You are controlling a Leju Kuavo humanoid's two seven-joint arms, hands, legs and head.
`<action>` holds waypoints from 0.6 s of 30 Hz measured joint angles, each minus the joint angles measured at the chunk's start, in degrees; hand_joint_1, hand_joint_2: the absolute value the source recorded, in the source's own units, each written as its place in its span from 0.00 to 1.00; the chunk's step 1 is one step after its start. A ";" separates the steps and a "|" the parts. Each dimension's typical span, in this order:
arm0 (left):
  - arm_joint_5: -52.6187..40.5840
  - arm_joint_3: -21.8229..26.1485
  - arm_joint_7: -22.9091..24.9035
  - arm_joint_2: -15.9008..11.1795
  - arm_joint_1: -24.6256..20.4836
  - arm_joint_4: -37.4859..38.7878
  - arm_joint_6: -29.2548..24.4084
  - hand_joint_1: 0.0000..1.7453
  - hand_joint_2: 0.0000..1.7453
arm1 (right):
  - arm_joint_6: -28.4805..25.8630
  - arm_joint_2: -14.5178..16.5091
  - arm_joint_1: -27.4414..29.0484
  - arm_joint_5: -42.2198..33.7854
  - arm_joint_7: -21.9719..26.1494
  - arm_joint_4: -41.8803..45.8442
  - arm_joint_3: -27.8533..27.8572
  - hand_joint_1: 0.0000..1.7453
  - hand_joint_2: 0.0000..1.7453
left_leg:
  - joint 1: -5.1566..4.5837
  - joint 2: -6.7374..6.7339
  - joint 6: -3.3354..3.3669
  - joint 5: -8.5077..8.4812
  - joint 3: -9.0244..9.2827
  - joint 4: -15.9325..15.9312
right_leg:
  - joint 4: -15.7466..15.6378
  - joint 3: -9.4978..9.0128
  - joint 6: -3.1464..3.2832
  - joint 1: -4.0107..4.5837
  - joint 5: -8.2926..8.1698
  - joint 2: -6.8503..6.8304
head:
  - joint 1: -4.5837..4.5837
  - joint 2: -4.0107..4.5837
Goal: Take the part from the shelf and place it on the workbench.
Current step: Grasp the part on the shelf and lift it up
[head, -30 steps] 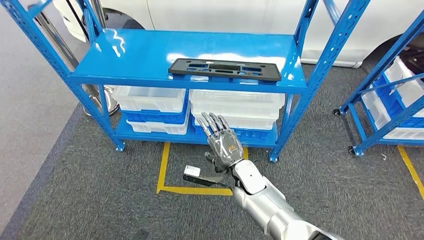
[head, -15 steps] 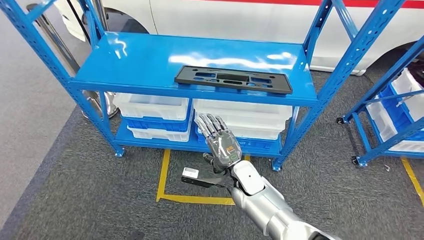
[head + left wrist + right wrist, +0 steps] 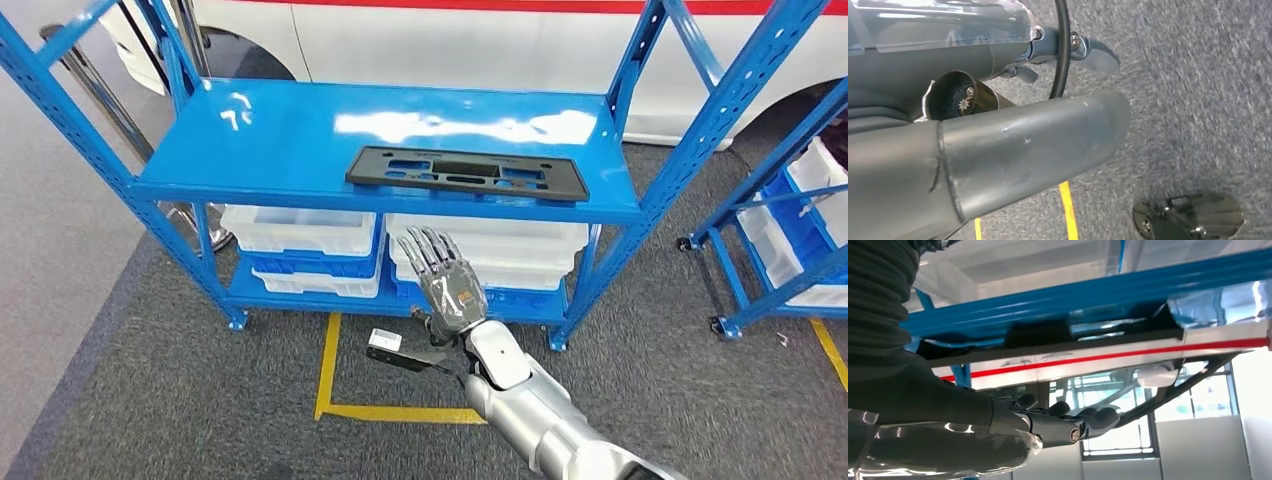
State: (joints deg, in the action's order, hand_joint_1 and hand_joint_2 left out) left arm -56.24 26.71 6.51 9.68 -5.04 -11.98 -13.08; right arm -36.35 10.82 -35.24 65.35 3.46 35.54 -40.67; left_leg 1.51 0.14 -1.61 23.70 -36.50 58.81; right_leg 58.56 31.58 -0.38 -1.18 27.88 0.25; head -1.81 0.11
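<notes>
Since the earlier frames the whole view has shifted a little, so the camera moved; against the shelf, the right hand [image 3: 447, 278] has crept slightly upward. Right arm reaches forward from low in the head view, hand empty, fingers spread apart and pointing up at the shelf, back of hand toward the camera. It hangs in front of the white bins [image 3: 489, 240] on the lower level, below the upper board's front edge. Left hand [image 3: 998, 150] hangs over the grey carpet; cannot tell how its fingers lie. Farther off, the black part [image 3: 467, 171] lies flat on the blue shelf [image 3: 250, 130], near the front edge, untouched. Step in hand: the reach, grasp not yet made. Next move likely calls for lifting the hand above the board edge and closing on the part.
</notes>
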 joint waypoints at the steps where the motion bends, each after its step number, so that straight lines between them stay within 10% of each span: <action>1: -0.03 0.01 0.02 -0.01 0.01 0.01 -0.01 0.00 0.00 | -0.18 -0.06 0.01 0.14 -0.38 0.06 0.00 0.00 1.00 | -0.09 0.00 0.74 0.15 0.05 -0.01 | 0.06 0.05 -0.29 0.07 0.23 -0.04 | 0.05 0.00; 4: -0.11 0.04 0.11 -0.05 0.20 0.01 -0.05 0.00 0.00 | -1.11 -0.30 -0.03 0.81 -2.32 0.31 0.19 0.00 1.00 | 0.02 0.03 2.06 0.24 0.62 0.04 | 2.38 0.71 -1.02 -0.14 2.03 -0.11 | -0.01 0.00; 7: -0.39 0.07 0.22 -0.06 0.10 0.01 -0.07 0.00 0.00 | -1.92 -0.90 -0.03 1.80 -4.51 0.38 0.82 0.00 1.00 | -0.26 0.09 2.94 0.94 1.30 -0.02 | 13.32 6.87 -1.21 -0.04 6.09 -0.18 | -0.02 0.00; 9: -0.62 0.15 0.39 -0.06 0.25 0.01 -0.07 0.00 0.00 | -1.99 -1.50 0.23 2.49 -5.70 0.36 1.30 0.00 1.00 | -0.62 0.22 3.16 1.54 1.93 -0.02 | 16.91 10.12 -0.87 0.16 5.47 -0.17 | -0.02 0.00; 13: -0.71 0.28 0.49 0.08 0.41 0.07 -0.08 0.00 0.00 | -2.01 -2.25 0.20 3.12 -6.58 0.36 2.08 0.00 1.00 | -1.23 0.40 3.08 2.85 3.70 -0.08 | 4.85 6.51 1.46 1.30 -3.22 -0.12 | 0.00 0.00; 18: -0.83 0.43 0.51 0.13 0.33 0.14 -0.10 0.00 0.00 | -2.14 -2.69 0.26 4.72 -7.61 0.48 3.22 0.00 1.00 | -1.17 0.22 1.80 3.97 4.08 -0.10 | 0.15 4.08 2.26 1.50 -3.48 -0.07 | 0.12 0.00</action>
State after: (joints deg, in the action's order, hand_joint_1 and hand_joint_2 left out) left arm -57.07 27.14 7.02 9.80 -4.71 -11.85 -13.18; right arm -38.49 8.13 -34.99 70.07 -4.14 36.02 -37.45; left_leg 0.35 0.36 0.19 27.67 -32.41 58.71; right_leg 58.72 35.67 1.88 0.32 24.40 0.17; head -1.69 0.11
